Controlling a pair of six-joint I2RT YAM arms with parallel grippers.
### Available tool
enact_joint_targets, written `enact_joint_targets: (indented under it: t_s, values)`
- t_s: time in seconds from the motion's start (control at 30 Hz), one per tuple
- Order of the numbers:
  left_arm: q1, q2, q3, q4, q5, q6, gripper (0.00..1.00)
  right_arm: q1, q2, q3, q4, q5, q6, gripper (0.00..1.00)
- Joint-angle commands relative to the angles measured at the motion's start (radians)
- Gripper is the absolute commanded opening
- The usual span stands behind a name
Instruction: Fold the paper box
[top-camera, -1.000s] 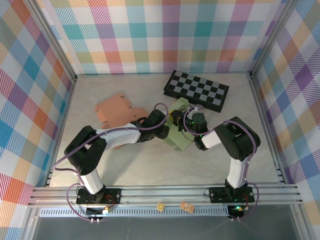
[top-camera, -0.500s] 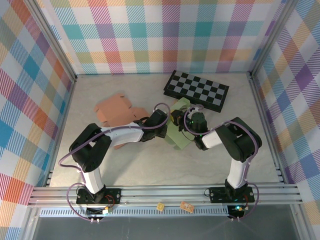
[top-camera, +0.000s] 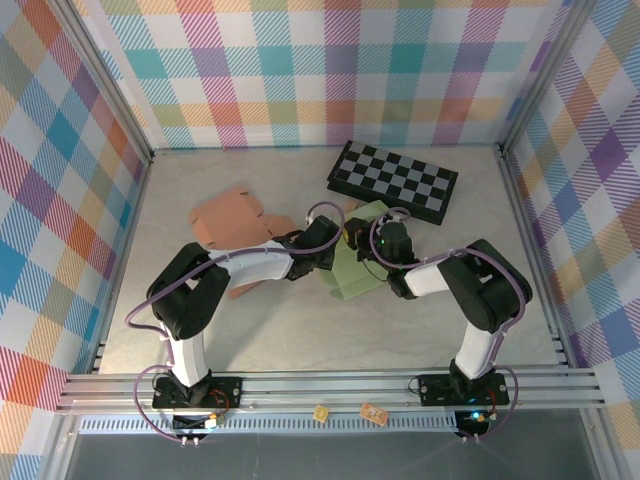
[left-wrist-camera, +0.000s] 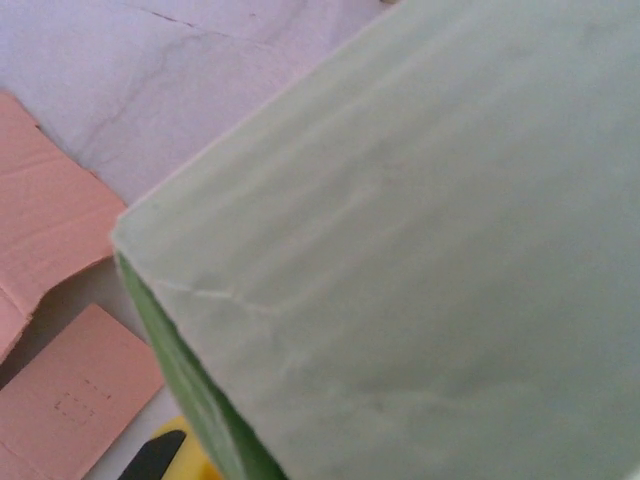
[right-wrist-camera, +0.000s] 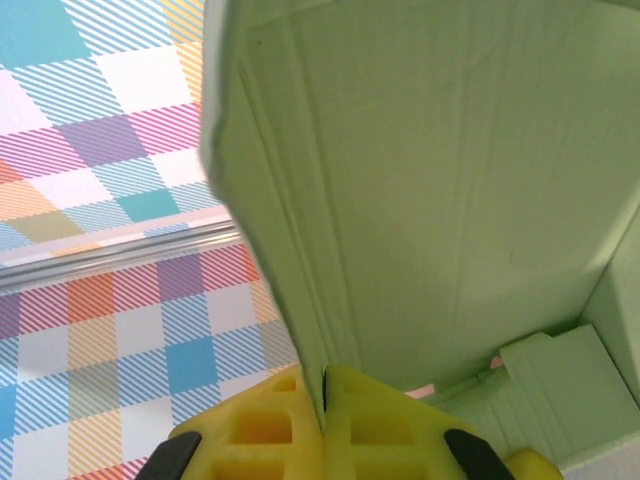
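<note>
Centrally, green paper box (top-camera: 355, 275), left gripper at its edge, can't tell if pinching anything, right jaws clamping its wall.

L arm (top-camera: 250, 265): base at near edge, upper link rises to a sharply bent elbow on the L side. Forearm runs R and away, to mid table. L gripper (top-camera: 336, 247) at its tip; can't tell if anything is pinched in its jaws. L wrist view: bit of one yellow finger (left-wrist-camera: 190, 452) at bottom edge.

R arm (top-camera: 432, 280): base at near edge, upper link goes up to a bent elbow on the R side. Forearm reaches L toward centre. R gripper (top-camera: 363, 246) faces L gripper, tips near each other. R wrist view: both yellow fingers (right-wrist-camera: 270, 430) pressed together, clamped on a thin edge of the box (right-wrist-camera: 420, 200).
</note>
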Motion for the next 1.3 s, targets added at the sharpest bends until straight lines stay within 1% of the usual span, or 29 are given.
enact_joint_targets:
  t_s: [0.0,0.07,0.17,0.3,0.4,0.63,0.8,0.9,1.0,1.1,1.13,1.17,1.23,1.27]
  values:
    - [-0.005,0.033,0.033,-0.004,-0.02,-0.011,0.0,0.043,-0.026,0.014,-0.077,-0.049,0.043,0.0]
    - [-0.005,0.043,0.041,-0.008,-0.017,-0.008,0.02,0.043,-0.025,0.016,-0.083,-0.047,0.047,0.0]
    - [-0.003,0.066,0.059,-0.009,-0.006,0.007,0.1,0.043,-0.022,0.016,-0.087,-0.042,0.054,0.0]
    - [0.009,0.096,0.084,-0.001,0.0,0.026,0.14,0.042,-0.026,0.015,-0.098,-0.037,0.059,0.0]
    - [0.02,0.11,0.099,0.002,-0.003,0.036,0.22,0.043,-0.026,0.014,-0.094,-0.033,0.066,0.0]
    - [0.046,0.129,0.099,0.019,0.003,0.051,0.23,0.043,-0.044,0.013,-0.131,-0.021,0.069,0.0]
    - [0.053,0.143,0.111,0.032,-0.001,0.062,0.18,0.042,-0.05,0.018,-0.149,-0.017,0.073,0.0]
    - [0.055,0.145,0.114,0.044,-0.005,0.061,0.09,0.043,-0.05,0.017,-0.155,-0.016,0.081,0.0]
    - [0.055,0.147,0.115,0.047,-0.021,0.047,0.02,0.043,-0.049,0.018,-0.166,-0.013,0.086,0.0]
    - [0.054,0.146,0.115,0.043,-0.02,0.035,0.0,0.043,-0.055,0.022,-0.189,-0.009,0.09,0.0]
    - [0.054,0.144,0.117,0.04,-0.019,0.032,0.0,0.043,-0.057,0.025,-0.194,-0.007,0.088,0.01]
    - [0.055,0.142,0.115,0.036,-0.02,0.03,0.0,0.043,-0.058,0.028,-0.199,-0.007,0.088,0.07]
    - [0.055,0.134,0.111,0.03,-0.028,0.02,0.0,0.043,-0.068,0.04,-0.231,-0.008,0.085,0.22]
    - [0.054,0.132,0.111,0.024,-0.029,0.018,0.0,0.043,-0.078,0.045,-0.248,-0.008,0.084,0.27]
